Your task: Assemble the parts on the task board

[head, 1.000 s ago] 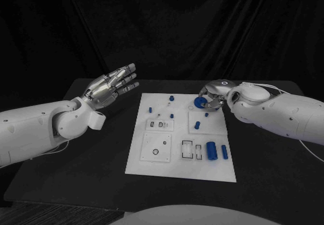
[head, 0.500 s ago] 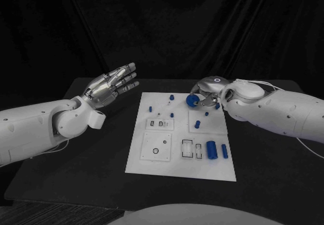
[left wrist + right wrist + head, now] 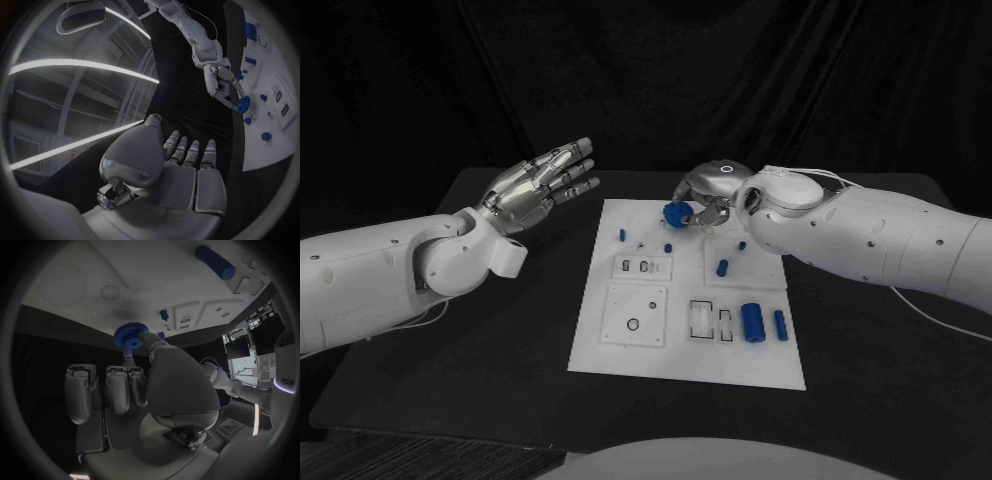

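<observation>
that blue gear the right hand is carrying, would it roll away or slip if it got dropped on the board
The blue gear is a toothed disc, so on edge it could probably roll, though it likely settles flat. It looks rigid and light. The right hand pinches it only at the fingertips, so the hold seems slim.

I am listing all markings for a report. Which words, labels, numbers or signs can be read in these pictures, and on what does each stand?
"edue": on a white panel at the rim of the right wrist view; the word may be cut off.
Task board: no readable text.
Blue gear held by the right hand: no marking.
</observation>
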`<state>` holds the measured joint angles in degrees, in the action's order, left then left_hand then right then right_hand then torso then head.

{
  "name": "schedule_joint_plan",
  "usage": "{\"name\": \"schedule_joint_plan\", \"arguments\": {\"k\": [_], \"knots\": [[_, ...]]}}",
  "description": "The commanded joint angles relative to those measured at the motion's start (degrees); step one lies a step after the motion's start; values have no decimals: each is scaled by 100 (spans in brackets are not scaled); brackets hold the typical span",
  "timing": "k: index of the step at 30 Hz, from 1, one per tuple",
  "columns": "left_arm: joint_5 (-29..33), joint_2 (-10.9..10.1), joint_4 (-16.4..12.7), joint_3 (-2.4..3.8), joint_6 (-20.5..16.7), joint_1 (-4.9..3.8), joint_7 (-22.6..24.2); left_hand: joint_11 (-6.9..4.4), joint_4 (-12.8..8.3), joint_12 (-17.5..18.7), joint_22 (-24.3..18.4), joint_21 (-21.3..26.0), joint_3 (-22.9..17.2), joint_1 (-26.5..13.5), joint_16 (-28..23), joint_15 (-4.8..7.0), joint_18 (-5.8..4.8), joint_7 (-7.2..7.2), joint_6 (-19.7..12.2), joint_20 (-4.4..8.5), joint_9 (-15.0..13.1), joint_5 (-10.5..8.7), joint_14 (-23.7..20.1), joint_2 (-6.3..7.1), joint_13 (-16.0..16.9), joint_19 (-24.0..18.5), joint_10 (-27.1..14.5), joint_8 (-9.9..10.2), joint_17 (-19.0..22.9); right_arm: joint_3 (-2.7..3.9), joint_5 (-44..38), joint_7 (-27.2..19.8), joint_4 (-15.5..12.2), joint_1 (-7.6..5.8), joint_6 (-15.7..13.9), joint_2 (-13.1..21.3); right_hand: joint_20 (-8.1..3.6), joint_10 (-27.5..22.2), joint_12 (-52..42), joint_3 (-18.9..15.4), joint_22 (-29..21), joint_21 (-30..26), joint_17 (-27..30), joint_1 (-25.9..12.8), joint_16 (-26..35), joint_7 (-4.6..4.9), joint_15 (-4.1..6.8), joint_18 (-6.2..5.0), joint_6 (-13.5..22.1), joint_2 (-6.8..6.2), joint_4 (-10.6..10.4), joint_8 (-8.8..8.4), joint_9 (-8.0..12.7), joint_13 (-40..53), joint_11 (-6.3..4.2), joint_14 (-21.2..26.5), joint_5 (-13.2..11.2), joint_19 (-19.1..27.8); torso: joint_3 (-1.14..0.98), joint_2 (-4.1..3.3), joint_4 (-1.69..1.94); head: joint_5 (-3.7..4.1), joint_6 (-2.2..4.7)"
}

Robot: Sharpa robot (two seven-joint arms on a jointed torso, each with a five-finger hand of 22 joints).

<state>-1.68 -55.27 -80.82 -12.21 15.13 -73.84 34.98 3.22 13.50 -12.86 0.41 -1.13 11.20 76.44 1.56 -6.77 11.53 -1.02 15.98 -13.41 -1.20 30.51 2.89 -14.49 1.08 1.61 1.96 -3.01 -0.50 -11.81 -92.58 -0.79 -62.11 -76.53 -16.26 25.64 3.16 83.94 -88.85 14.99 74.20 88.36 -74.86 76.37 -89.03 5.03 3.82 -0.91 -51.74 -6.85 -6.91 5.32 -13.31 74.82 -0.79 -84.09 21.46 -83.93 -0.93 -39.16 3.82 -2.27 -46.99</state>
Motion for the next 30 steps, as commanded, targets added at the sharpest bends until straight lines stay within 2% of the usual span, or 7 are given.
{"name": "schedule_joint_plan", "arguments": {"k": [1,7,11,22,26,30], "knots": [[-10,4,-20,5,66,-2,31,62,-53,-88,50,-68,7,80,125,-50,-129,34,21,-4,-102,98,-20,25,81,53,20,-108,-63,5,-19,-92,112,-7,20,-111,-3,606,-115,137,1560,120,-1514,83,-97,-23,-51,76,-413,115,32,283,-393,1518,49,-591,36,-571,0,-7,26,32,-2],[-10,11,-16,5,57,-2,18,62,-62,-92,50,-68,3,86,127,-51,-129,35,24,-5,-102,114,-18,27,82,54,22,-109,-63,5,-19,-119,333,29,142,-329,4,606,-115,155,1543,83,-1514,92,-97,-15,-59,64,-328,116,69,224,-376,1518,56,-591,15,-540,7,-11,29,72,-4],[-10,25,-17,5,61,-2,15,63,-70,-94,50,-69,-2,91,128,-52,-130,36,26,-6,-102,128,-17,26,82,54,23,-110,-63,5,-19,-140,446,60,196,-434,9,606,-115,161,1515,20,-1514,85,-97,-13,-65,43,-281,113,83,190,-366,1518,59,-591,-6,-489,1,-4,26,82,-18],[-10,26,-17,5,63,-3,4,62,-86,-97,51,-71,-11,101,131,-53,-129,34,27,-8,-103,152,-13,25,82,57,25,-111,-64,6,-19,-171,555,122,324,-547,20,606,-115,158,1497,-23,-1514,26,-97,-5,-75,29,-211,115,82,131,-348,1518,68,-591,-98,-454,-2,-6,18,70,-31],[-10,28,-13,5,67,-3,2,60,-95,-96,50,-70,-15,106,131,-54,-129,31,33,-8,-103,164,-14,25,82,56,25,-112,-64,6,-19,-180,572,139,362,-558,27,606,-115,169,1492,-37,-1514,-14,-97,-1,-80,25,-3,97,93,-14,-272,1518,72,-591,-145,-444,-4,-8,16,62,-31],[-10,32,-9,5,71,-3,2,59,-101,-96,50,-70,-20,110,131,-53,-129,28,32,-8,-103,173,-14,22,82,56,25,-112,-64,6,-19,-192,585,150,357,-562,32,606,-115,175,1447,-145,-1514,-77,-97,-17,-74,-8,344,100,92,-167,-114,1518,53,-591,-358,-359,-7,-8,10,58,-39]]}}
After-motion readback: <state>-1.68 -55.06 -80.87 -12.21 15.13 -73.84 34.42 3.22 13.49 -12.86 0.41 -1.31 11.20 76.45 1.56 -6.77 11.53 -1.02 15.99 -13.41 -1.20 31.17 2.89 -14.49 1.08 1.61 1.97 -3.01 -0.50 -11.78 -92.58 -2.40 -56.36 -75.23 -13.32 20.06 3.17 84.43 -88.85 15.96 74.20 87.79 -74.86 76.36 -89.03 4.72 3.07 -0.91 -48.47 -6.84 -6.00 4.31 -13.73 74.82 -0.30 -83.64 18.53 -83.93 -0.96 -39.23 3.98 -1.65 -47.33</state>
